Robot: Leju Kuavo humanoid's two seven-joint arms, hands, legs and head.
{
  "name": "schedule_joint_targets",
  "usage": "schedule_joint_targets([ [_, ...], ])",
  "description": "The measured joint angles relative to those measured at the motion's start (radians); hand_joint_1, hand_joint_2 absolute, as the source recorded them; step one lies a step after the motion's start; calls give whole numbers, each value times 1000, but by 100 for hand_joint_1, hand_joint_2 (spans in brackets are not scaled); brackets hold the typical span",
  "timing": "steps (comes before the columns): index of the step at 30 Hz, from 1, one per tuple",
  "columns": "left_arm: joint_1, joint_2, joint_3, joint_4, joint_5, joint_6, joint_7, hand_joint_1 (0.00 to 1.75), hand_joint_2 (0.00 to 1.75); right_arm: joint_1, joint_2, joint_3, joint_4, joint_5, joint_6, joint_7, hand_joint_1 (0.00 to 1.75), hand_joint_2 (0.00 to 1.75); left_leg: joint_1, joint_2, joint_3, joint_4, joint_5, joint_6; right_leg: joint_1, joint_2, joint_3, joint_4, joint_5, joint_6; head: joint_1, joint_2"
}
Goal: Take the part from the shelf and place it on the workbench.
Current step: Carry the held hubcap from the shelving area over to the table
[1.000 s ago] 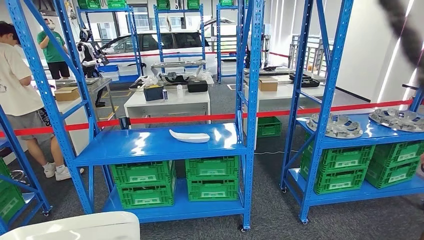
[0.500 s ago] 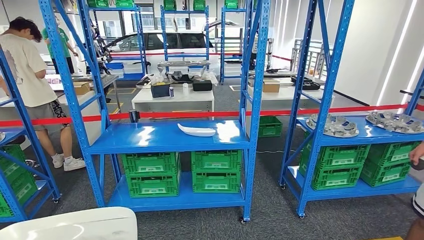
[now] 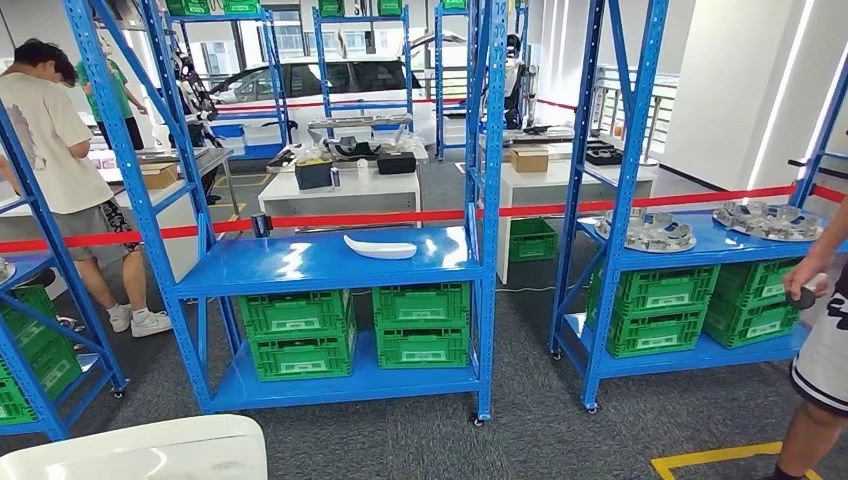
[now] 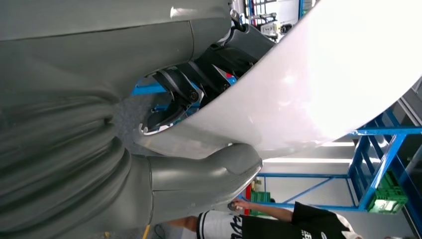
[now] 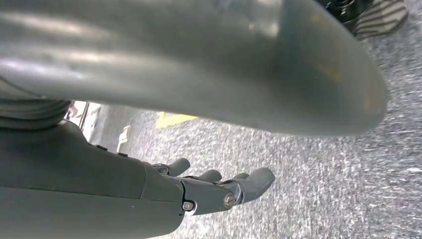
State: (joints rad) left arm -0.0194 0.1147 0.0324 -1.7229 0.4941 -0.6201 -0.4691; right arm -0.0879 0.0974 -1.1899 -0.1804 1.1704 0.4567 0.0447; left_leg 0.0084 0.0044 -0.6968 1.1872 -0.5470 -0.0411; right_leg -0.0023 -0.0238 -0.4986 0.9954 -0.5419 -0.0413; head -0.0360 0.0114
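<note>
The left hand [image 4: 164, 164] grasps a large white curved part [image 4: 308, 74] between thumb and dark fingers [image 4: 184, 92], a smaller white part [image 3: 380, 246] lies on the blue shelf [image 3: 300, 268], and the right hand [image 5: 199, 191] hangs released above grey carpet [image 5: 323, 184].

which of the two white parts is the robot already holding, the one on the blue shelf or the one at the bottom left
The white part at the bottom left: the left hand grips it in the wrist view. The smaller white part on the blue shelf lies untouched.
</note>
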Motion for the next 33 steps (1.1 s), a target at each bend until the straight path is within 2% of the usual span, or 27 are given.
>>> schedule_joint_targets([
  [1, 2, -1, 2, 0, 0, 0, 1, 175, 175, 0, 0, 4, 0, 3, 0, -1, 0, 0, 1, 0, -16, 53, -24, -3, 1, -6, -4, 1, 3, -1, 0, 0],
  [2, 3, -2, 4, 0, -1, 0, 2, 175, 175, 1, 0, 8, 0, 5, 0, -2, 0, 0, 2, 0, -20, 82, -30, -5, 2, -13, -9, 2, 4, -1, 0, 0],
  [3, 5, -4, 6, 0, -1, 0, 4, 175, 175, 1, 0, 11, 0, 8, 0, -4, 0, 0, 2, 1, -8, 79, -18, -6, 3, -21, -13, 4, 6, -1, 0, 0],
  [4, 5, -4, 8, 1, -2, -1, 4, 175, 175, 0, 0, 14, 0, 11, 0, -6, 0, 0, 3, 5, 21, 41, 6, -6, 3, -29, -16, 7, 6, 0, 0, 0],
  [5, 5, -5, 9, 0, -2, -2, 5, 175, 175, 0, 0, 17, 0, 12, 0, -8, 0, 0, 2, 18, 61, -21, 30, -4, 3, -38, -16, 9, 6, 2, 0, 0],
  [7, 3, -6, 11, 0, -3, -4, 5, 175, 175, 0, 0, 20, 0, 14, 0, -12, 0, 0, -7, 52, 128, -127, 54, 5, 7, -56, -16, 11, 4, 9, 0, 0],
  [8, 2, -6, 13, -1, -3, -6, 5, 175, 175, 0, 0, 22, 0, 15, 0, -13, 0, 0, -12, 62, 142, -156, 53, 12, 10, -65, -16, 12, 4, 13, 0, 0],
  [10, 3, -6, 16, -2, -3, -9, 5, 175, 175, -1, 0, 25, 0, 15, 0, -14, 0, 0, -16, 49, 139, -170, 52, 28, 12, -86, -16, 12, 5, 22, 1, 0],
  [11, 4, -6, 18, -2, -3, -10, 5, 175, 175, -2, 0, 27, 0, 16, 0, -14, 0, 0, -14, 38, 138, -176, 55, 34, 10, -84, -16, 16, 1, 26, 1, 0],
  [13, 3, -8, 21, -2, -3, -11, 3, 175, 175, -4, 1, 29, 0, 17, 2, -14, 0, 0, -9, 17, 137, -184, 62, 48, 6, -40, -37, 64, -30, 36, 1, 0],
  [14, 2, -9, 22, -2, -3, -11, 3, 175, 175, -4, 1, 31, 0, 17, 5, -14, 0, 0, -8, 8, 137, -186, 65, 52, 3, -10, -62, 117, -58, 40, 1, 0],
  [15, 1, -10, 23, -1, -3, -11, 2, 175, 175, -2, 1, 33, 0, 18, 7, -14, 0, 0, -8, -3, 135, -186, 67, 56, 2, 10, -95, 184, -87, 41, 1, 0],
  [16, 2, -11, 23, -1, -3, -12, 2, 175, 175, -1, 1, 35, 0, 18, 10, -14, 0, 0, -8, -14, 133, -185, 69, 58, 2, 16, -129, 248, -109, 42, 1, 0],
  [17, 2, -12, 23, 0, -4, -12, 2, 175, 175, 1, 1, 35, 0, 19, 11, -13, 0, 0, -9, -27, 131, -184, 70, 59, 2, 19, -152, 290, -115, 43, 1, 0],
  [18, 3, -14, 23, 1, -5, -12, 2, 175, 175, 2, 1, 36, 0, 20, 11, -12, 0, 0, -9, -40, 130, -182, 71, 59, 1, 20, -159, 297, -103, 43, 1, 0],
  [19, 4, -15, 23, 1, -6, -12, 2, 175, 175, 3, 1, 36, 0, 21, 11, -11, 0, 0, -8, -54, 129, -179, 71, 58, 0, 24, -147, 265, -74, 42, 1, 0],
  [20, 4, -16, 23, 1, -6, -12, 2, 175, 175, 2, 1, 36, 0, 22, 11, -10, 0, 0, -8, -67, 127, -175, 72, 56, -3, 36, -118, 203, -37, 40, 1, 0],
  [22, 4, -18, 23, 0, -7, -11, 2, 175, 175, 1, 1, 37, 0, 23, 11, -9, 0, 0, -9, -91, 119, -164, 71, 47, -9, 77, -65, 83, 9, 38, 1, 0],
  [23, 3, -20, 23, -1, -7, -11, 2, 175, 175, 1, 1, 38, 0, 24, 11, -9, 0, 0, -9, -101, 114, -161, 72, 41, -10, 91, -52, 52, 15, 37, 1, 0],
  [24, 3, -21, 24, -1, -8, -11, 2, 175, 175, 1, 1, 38, 0, 24, 11, -8, 0, 0, -9, -112, 108, -160, 74, 34, -10, 93, -50, 42, 13, 34, 0, 0],
  [26, 6, -22, 26, -2, -8, -11, 2, 175, 175, 0, 1, 39, 0, 24, 11, -4, 0, 0, -5, -129, 98, -161, 81, 20, -8, 69, -51, 38, 19, 24, 0, 0],
  [27, 8, -22, 29, -3, -8, -11, 2, 175, 175, -1, 1, 39, 0, 24, 11, -3, 0, 0, -6, -118, 91, -153, 76, 15, -9, 58, -51, 34, 24, 17, 0, 0],
  [28, 10, -22, 33, -3, -8, -11, 2, 175, 175, -2, 1, 39, 0, 24, 11, -2, 0, 0, -7, -95, 78, -128, 59, 10, -10, 45, -52, 30, 28, 10, -1, 0],
  [30, 13, -23, 39, -5, -9, -12, 4, 175, 175, -1, 1, 40, 0, 24, 11, -4, 0, 0, -8, -37, 33, -24, -4, 4, -8, 21, -54, 27, 32, 2, -2, 0],
  [31, 14, -24, 40, -5, -9, -14, 5, 175, 175, 1, 1, 40, 0, 24, 11, -7, 0, 0, -6, -23, 7, 40, -37, 0, -7, 7, -57, 27, 32, 1, -2, 0],
  [32, 15, -26, 41, -5, -9, -15, 6, 175, 175, 2, 1, 40, 0, 24, 11, -11, 0, 0, -3, -17, -11, 89, -56, -2, -6, -7, -58, 27, 32, 0, -2, 0],
  [33, 17, -26, 41, -5, -9, -16, 8, 175, 175, 3, 1, 40, 0, 24, 11, -14, 0, 0, -2, -13, -13, 106, -57, -4, -5, -22, -60, 27, 32, 0, -2, 0],
])
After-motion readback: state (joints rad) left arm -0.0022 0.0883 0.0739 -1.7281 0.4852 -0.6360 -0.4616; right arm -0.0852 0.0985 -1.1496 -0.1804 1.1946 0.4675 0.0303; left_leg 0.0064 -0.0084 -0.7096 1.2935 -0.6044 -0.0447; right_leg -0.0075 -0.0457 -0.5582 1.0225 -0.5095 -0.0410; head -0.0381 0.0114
